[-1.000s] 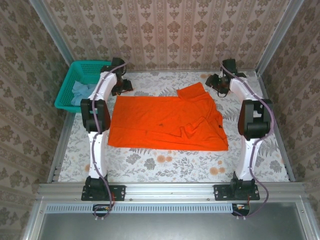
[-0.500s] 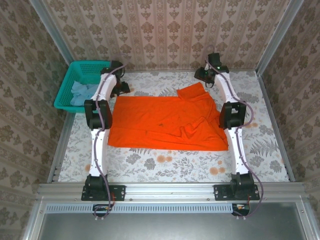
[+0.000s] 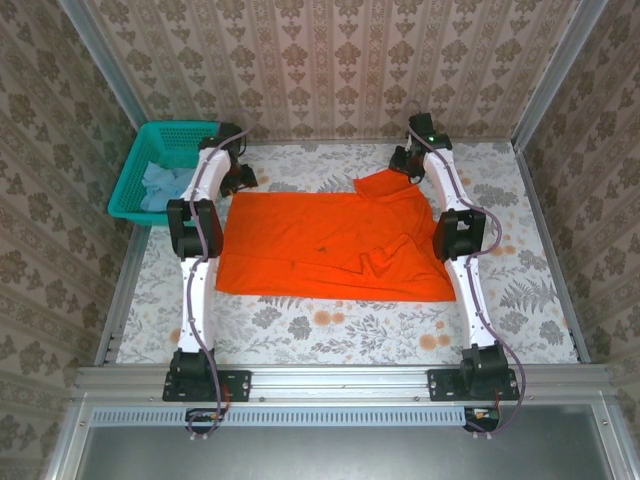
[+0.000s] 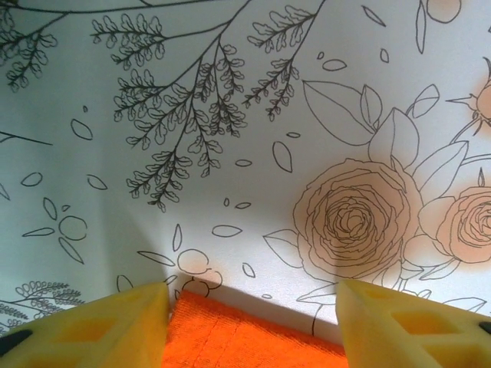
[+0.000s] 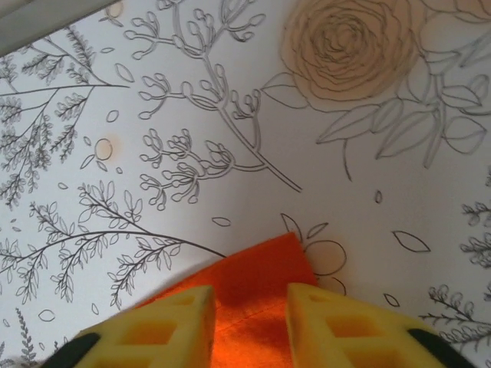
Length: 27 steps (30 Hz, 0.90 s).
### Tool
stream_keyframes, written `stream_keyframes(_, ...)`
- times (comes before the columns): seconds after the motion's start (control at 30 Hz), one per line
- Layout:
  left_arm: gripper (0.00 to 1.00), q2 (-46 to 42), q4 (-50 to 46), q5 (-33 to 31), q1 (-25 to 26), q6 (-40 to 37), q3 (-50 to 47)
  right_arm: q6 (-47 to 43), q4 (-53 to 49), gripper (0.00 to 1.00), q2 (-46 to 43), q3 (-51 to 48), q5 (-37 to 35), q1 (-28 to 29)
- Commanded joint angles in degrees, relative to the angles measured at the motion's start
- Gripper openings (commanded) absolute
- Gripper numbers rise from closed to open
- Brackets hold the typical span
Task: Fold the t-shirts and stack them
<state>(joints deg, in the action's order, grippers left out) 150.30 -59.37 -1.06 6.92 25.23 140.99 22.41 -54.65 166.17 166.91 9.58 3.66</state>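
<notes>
The orange t-shirt lies spread flat on the floral table, one sleeve folded up at its far right. The light-blue t-shirt sits crumpled in the teal basket. My left gripper is low over the orange shirt's far left corner. In the left wrist view its jaws stand open, and the shirt's hem lies between the fingers. My right gripper is at the sleeve's far tip. In the right wrist view its jaws stand apart, narrower, either side of the orange corner, which lies flat.
The teal mesh basket stands at the far left corner, just beyond my left arm. Patterned walls close in the back and both sides. Bare floral tablecloth runs along the near edge and to the right of the shirt.
My right arm has swung left from the far right of the table to the orange sleeve's tip. The left arm has barely shifted.
</notes>
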Motion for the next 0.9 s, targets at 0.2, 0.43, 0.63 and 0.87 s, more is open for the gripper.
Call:
stream_keyframes(0.2,0.49,2.2,2.1,3.9,1.0,0.6,-2.6,-0.7,-4.6,0.05,0.0,1.6,-0.9,0.4)
stream_keyframes(0.43,0.54,1.2,2.5,3.1,2.9,0.8,-3.3,-1.2,-6.0,0.00,-3.6,1.7,0.5,0.6)
stream_keyframes(0.63,0.41,0.1,4.2,2.2,3.5,1.3,-5.9,-1.5,-6.2,0.00,-7.5,1.8,1.7,0.6)
stream_keyframes(0.87,0.20,-1.8,5.0,2.0,3.6,0.9,-6.9,-4.2,-9.8,0.00,-11.4,1.9,3.1,0.6)
